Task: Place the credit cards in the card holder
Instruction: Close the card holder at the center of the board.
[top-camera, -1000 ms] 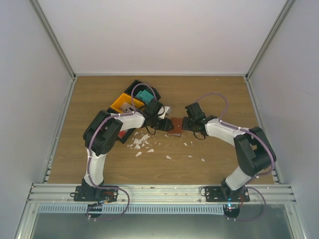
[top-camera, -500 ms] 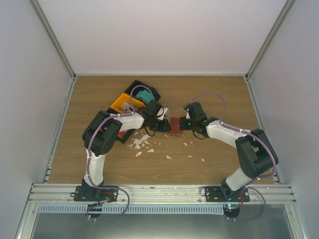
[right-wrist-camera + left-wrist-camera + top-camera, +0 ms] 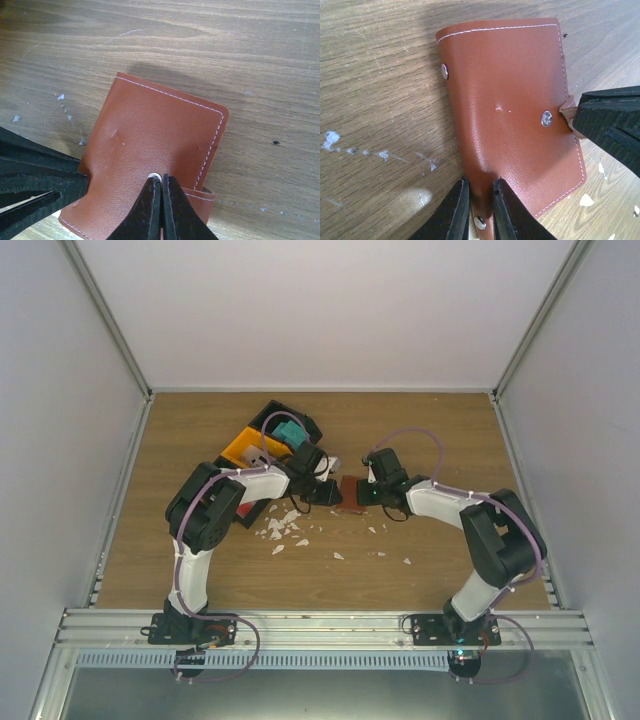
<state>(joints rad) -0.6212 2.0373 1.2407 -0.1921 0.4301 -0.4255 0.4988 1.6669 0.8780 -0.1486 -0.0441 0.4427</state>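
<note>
The card holder (image 3: 349, 492) is a reddish-brown wallet lying shut and flat on the wood between both arms. My left gripper (image 3: 479, 189) is closing on the card holder (image 3: 510, 115) at its near edge, next to a snap stud. My right gripper (image 3: 160, 181) is shut, its tips resting on the card holder (image 3: 150, 145) at a metal snap by the strap, with nothing seen between them. A teal credit card (image 3: 288, 430) sits in the tray.
The black-and-orange compartment tray (image 3: 243, 446) stands at the back left, close behind my left arm. Several small white scraps (image 3: 285, 528) lie scattered on the wood in front of the wallet. Grey walls close in the table on three sides.
My right arm has swung left, bringing its shut tips from beside the wallet onto it. My left jaws have narrowed onto the wallet's edge.
</note>
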